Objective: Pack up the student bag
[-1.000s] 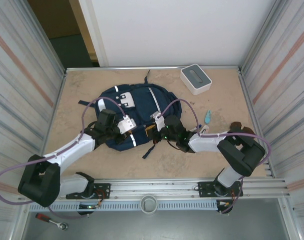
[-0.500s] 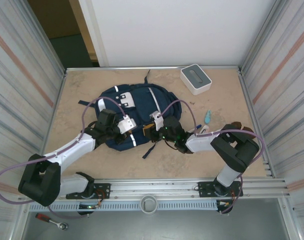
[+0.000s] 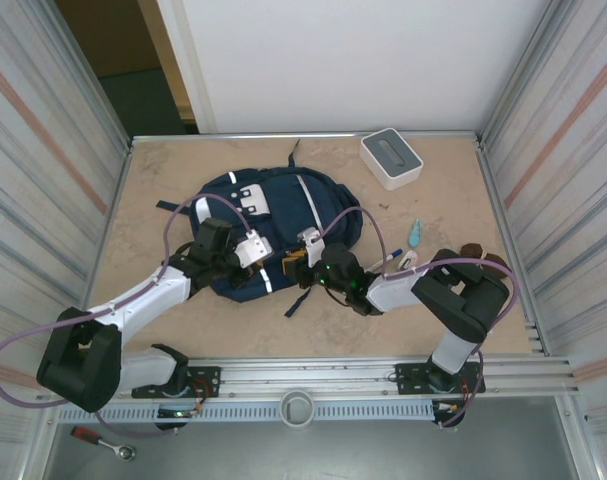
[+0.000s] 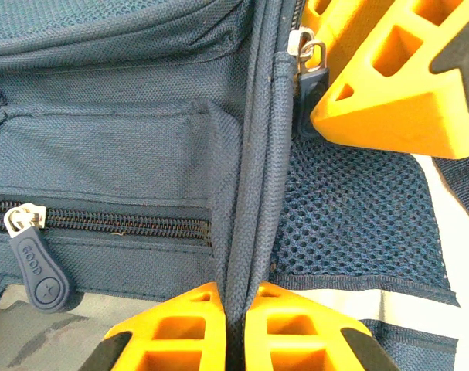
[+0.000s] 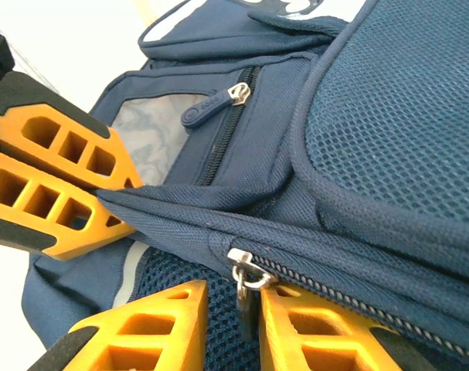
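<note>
The navy student bag [image 3: 278,205] lies flat mid-table. My left gripper [image 4: 236,300] is shut on a ridge of its fabric beside the zip seam, at the bag's near edge [image 3: 255,252]. My right gripper [image 5: 234,294] is just to the right of it [image 3: 305,255], open a little. A metal zip slider with its dark pull [image 5: 246,290] hangs between its fingers, against the right one and clear of the left. The left gripper's orange fingers [image 5: 60,182] pinch the fabric fold. A second zip pull [image 4: 38,267] lies on the front pocket.
A white box [image 3: 391,158] stands at the back right. A small teal thing [image 3: 414,235] and a brown object [image 3: 471,250] lie right of the bag by the right arm. Metal walls close both sides; a rail runs along the near edge.
My right gripper has stayed beside the left gripper, and its jaws have parted slightly. The left arm and its grip have not moved.
</note>
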You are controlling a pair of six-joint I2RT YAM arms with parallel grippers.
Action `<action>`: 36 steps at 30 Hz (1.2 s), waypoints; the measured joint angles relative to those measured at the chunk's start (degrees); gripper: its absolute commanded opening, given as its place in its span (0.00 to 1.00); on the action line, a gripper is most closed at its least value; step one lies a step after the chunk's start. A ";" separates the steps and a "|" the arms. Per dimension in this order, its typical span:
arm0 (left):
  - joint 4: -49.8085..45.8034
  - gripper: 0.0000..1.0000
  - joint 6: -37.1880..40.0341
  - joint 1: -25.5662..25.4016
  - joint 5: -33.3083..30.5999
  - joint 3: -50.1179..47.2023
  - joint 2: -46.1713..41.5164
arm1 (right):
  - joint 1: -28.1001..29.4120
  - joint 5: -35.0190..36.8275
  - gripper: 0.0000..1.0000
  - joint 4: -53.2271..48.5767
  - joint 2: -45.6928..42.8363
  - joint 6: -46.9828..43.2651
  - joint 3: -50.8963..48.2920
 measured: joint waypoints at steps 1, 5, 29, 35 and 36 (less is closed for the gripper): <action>0.00 0.00 0.00 0.00 0.00 0.00 0.00 | 0.22 0.59 0.24 0.57 0.24 0.02 -0.22; 0.00 0.00 0.00 0.00 0.00 0.00 0.00 | 0.55 2.03 0.24 2.08 1.36 0.02 -0.28; 0.20 0.00 -0.20 0.00 -0.09 -0.02 -0.07 | -1.07 5.18 0.00 -1.27 -5.42 -0.26 -5.42; 0.70 0.00 -0.20 0.00 -0.24 -0.04 -0.22 | -5.55 1.31 0.00 -9.11 -11.32 -0.07 -6.36; 0.85 0.00 -0.20 0.00 -0.31 -0.07 -0.22 | -6.38 0.61 0.00 -10.60 -12.22 0.00 -6.36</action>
